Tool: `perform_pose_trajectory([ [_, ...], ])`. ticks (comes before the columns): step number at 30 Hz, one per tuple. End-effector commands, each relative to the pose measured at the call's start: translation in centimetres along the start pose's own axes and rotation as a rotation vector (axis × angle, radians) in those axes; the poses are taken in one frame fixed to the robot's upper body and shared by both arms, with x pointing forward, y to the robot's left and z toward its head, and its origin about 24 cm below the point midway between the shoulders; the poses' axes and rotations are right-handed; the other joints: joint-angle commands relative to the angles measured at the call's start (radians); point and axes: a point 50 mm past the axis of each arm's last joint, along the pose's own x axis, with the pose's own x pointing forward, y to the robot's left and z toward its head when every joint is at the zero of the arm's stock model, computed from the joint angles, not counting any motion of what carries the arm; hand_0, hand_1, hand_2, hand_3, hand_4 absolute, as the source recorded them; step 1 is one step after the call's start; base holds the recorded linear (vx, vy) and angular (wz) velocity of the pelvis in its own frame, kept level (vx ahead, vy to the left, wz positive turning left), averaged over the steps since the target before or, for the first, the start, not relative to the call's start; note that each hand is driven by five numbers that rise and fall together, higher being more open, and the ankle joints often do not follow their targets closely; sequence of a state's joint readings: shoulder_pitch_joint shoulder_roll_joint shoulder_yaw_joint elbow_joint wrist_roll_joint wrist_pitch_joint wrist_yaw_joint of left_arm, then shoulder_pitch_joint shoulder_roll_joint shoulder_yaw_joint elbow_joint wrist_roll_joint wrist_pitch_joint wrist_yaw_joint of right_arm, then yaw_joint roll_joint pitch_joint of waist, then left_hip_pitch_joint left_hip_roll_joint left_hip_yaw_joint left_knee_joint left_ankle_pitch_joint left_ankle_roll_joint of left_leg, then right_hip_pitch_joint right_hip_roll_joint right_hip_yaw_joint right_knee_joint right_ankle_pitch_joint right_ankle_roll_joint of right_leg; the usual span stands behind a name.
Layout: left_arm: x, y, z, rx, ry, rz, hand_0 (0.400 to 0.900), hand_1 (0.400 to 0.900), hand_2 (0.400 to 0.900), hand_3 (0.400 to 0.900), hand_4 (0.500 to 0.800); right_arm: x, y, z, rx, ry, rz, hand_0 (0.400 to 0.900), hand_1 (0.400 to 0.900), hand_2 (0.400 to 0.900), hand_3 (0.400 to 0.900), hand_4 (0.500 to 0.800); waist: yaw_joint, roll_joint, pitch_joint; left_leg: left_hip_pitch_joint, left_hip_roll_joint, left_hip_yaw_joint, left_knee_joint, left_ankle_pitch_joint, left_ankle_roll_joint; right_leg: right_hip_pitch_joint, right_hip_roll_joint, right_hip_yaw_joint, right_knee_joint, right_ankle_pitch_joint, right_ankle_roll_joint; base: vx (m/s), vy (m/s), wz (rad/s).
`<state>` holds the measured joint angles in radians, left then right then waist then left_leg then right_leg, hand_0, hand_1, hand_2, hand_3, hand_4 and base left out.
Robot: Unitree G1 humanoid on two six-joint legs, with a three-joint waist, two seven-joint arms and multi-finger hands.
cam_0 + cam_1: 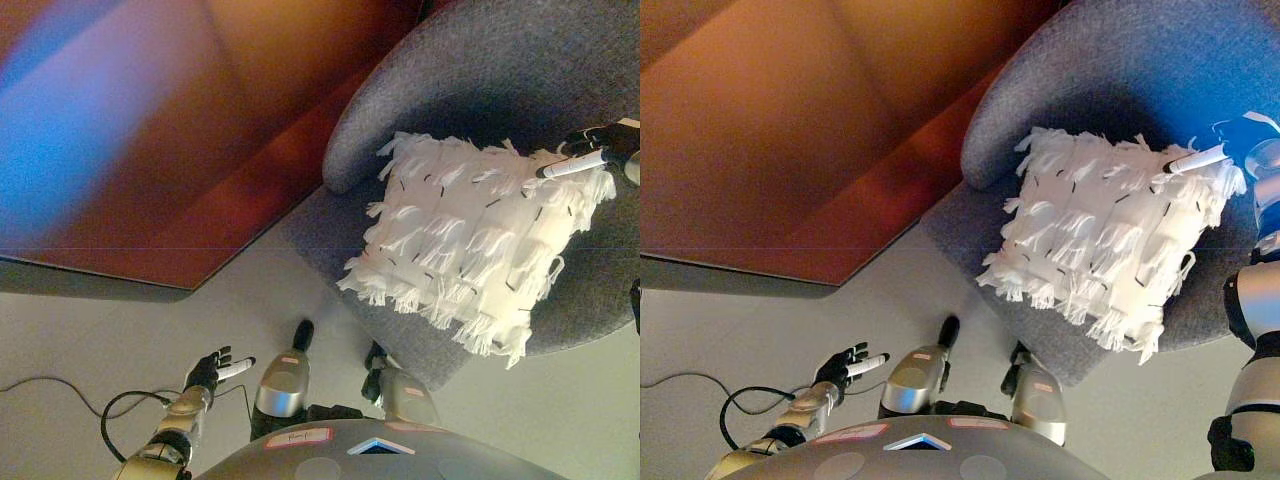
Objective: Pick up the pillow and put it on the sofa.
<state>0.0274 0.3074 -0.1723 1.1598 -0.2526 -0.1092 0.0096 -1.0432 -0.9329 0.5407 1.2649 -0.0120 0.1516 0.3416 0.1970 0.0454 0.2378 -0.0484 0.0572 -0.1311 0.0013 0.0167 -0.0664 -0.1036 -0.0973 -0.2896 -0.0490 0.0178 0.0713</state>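
Observation:
A white fringed pillow (pixel 470 240) lies on the seat of a grey sofa (pixel 500 60), leaning toward its backrest. My right hand (pixel 600 148) is at the pillow's upper right corner, with a straight white-tipped finger resting on the fringe; it looks open and not closed round the cloth. My left hand (pixel 212 370) hangs low at the lower left over the floor, well away from the sofa, open and empty.
A large reddish-brown panel (pixel 150 130) fills the upper left, next to the sofa's left arm. Pale grey floor (pixel 120 330) lies in front of it and the sofa's front edge (pixel 400 330).

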Motion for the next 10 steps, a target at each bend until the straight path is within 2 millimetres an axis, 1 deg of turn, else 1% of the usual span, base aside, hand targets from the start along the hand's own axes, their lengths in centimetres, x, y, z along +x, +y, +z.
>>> perform_pose_trajectory([
  [1, -0.6, 2.7, -1.5, 0.065, 0.047, 0.057, 0.900, 0.900, 0.900, 0.900, 0.800, -2.3, -5.7, 1.0, -0.006, -0.024, -0.177, 0.900, 0.900, 0.900, 0.900, 0.800, 0.006, -0.047, -0.063, -0.043, 0.031, 0.037, 0.053, -0.005, -0.049, 0.033, -0.026, 0.031, 0.150, -0.064, -0.019, 0.03, 0.010, -0.14],
  [4, -0.7, 3.0, -1.8, 0.064, 0.060, 0.060, 0.900, 0.900, 0.900, 0.900, 0.800, -2.4, -5.8, -0.3, 0.009, 0.002, -0.182, 0.900, 0.900, 0.900, 0.900, 0.800, -0.006, -0.056, -0.075, -0.030, 0.032, 0.052, 0.057, -0.014, -0.046, 0.050, -0.026, 0.039, 0.142, -0.064, -0.015, 0.04, 0.028, -0.18],
  [8, -0.8, 2.7, -2.2, 0.068, 0.076, 0.056, 0.900, 0.900, 0.900, 0.900, 0.800, -2.5, -5.9, -2.0, 0.062, 0.007, -0.193, 0.900, 0.900, 0.900, 0.900, 0.800, -0.023, -0.075, -0.097, -0.005, 0.032, 0.073, 0.063, -0.032, -0.039, 0.080, -0.026, 0.051, 0.129, -0.066, -0.011, 0.06, 0.033, -0.18],
  [10, -0.8, 2.6, -2.5, 0.064, 0.089, 0.052, 0.900, 0.900, 0.900, 0.900, 0.800, -2.4, -5.4, -3.0, 0.099, -0.012, -0.185, 0.900, 0.900, 0.900, 0.900, 0.800, -0.036, -0.085, -0.108, 0.008, 0.030, 0.084, 0.067, -0.044, -0.035, 0.093, -0.025, 0.061, 0.123, -0.066, -0.008, 0.05, 0.034, -0.17],
])
